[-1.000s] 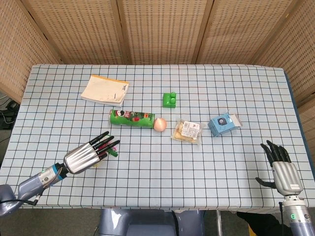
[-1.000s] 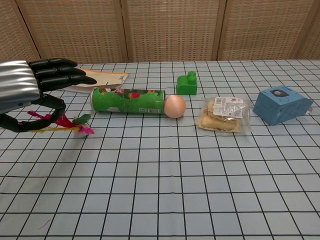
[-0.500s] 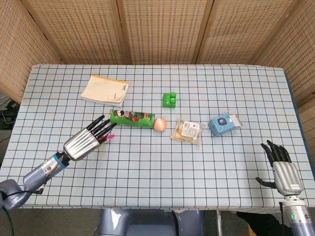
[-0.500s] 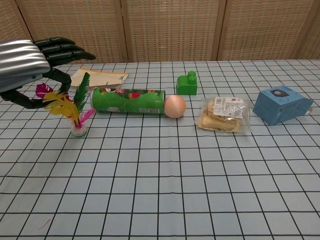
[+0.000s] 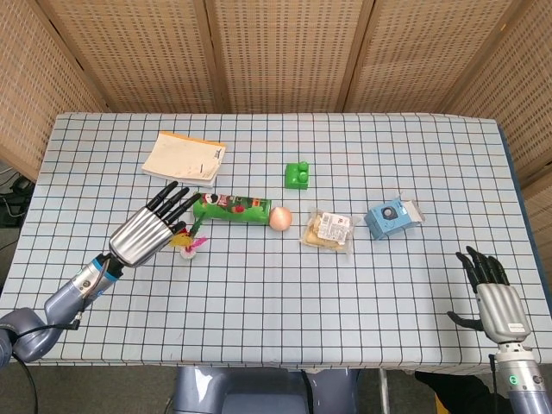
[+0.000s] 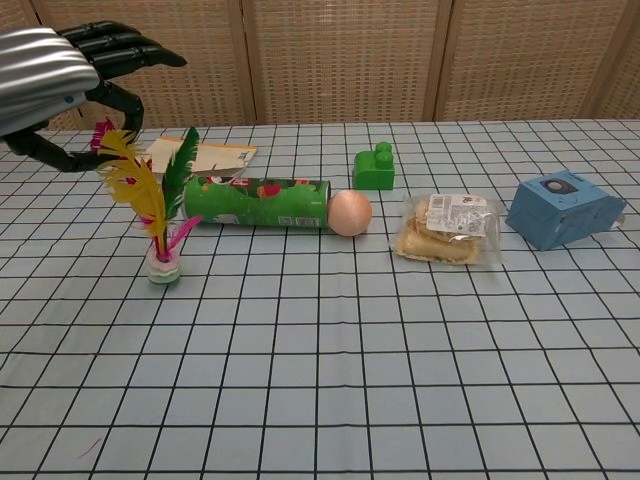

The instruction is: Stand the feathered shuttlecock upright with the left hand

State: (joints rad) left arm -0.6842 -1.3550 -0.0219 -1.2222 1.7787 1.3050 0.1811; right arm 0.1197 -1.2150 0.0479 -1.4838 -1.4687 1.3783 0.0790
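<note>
Left hand (image 6: 60, 75) has lifted above the shuttlecock (image 6: 160, 215), fingers curled and pinching a feather tip; the shuttlecock, tilted a moment ago, now stands upright on its base toward the surface's left edge, just beside the green can (image 6: 257, 201). Only the head view shows the right hand (image 5: 493, 293), open near the front right corner.

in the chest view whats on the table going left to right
shuttlecock → green can → egg → green block → snack bag → blue box
</note>
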